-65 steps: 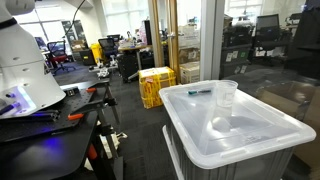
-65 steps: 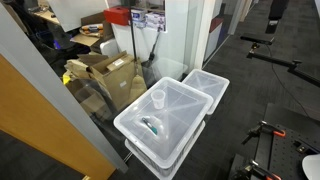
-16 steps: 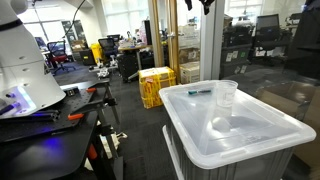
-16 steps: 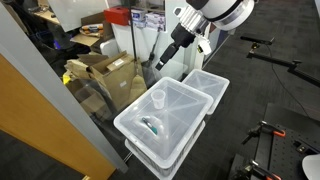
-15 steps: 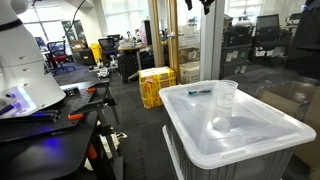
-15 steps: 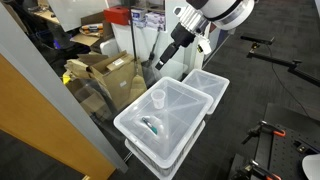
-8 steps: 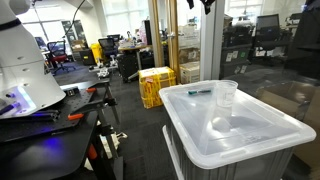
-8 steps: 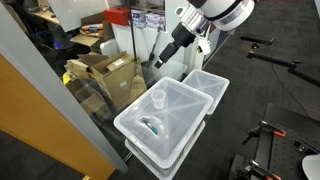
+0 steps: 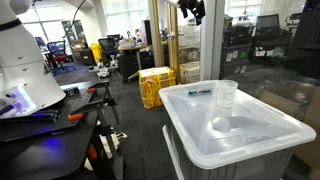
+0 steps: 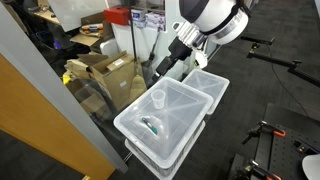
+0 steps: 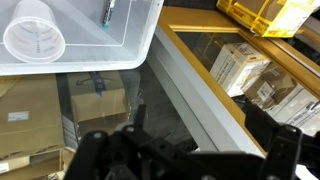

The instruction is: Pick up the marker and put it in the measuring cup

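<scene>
I judge nothing done yet. Fingers (image 10: pixel 160 67) are spread wide, empty, high above the bench (image 10: pixel 178 112). The marker (image 9: pixel 199 92) lies flat at the measuring cup's (image 9: pixel 227 97) 9 o'clock, apart from it. Grasp, transfer and release remain.

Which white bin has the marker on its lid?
The translucent white bin with the clear plastic measuring cup and thin dark marker on its lid; the other bin shows neither.
</scene>
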Available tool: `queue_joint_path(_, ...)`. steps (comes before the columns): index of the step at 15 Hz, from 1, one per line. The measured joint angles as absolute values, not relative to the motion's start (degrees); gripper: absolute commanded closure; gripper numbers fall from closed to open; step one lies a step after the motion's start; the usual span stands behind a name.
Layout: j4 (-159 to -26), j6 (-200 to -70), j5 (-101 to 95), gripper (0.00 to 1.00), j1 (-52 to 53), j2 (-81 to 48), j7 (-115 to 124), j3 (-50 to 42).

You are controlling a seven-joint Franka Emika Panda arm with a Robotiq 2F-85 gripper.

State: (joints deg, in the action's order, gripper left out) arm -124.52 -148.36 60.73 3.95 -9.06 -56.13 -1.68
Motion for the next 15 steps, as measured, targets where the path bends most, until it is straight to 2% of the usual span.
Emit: queue_joint_path(15, -114.4, -154.9, 60.9, 0.00, 7.7, -26.6, -54.7, 0.7)
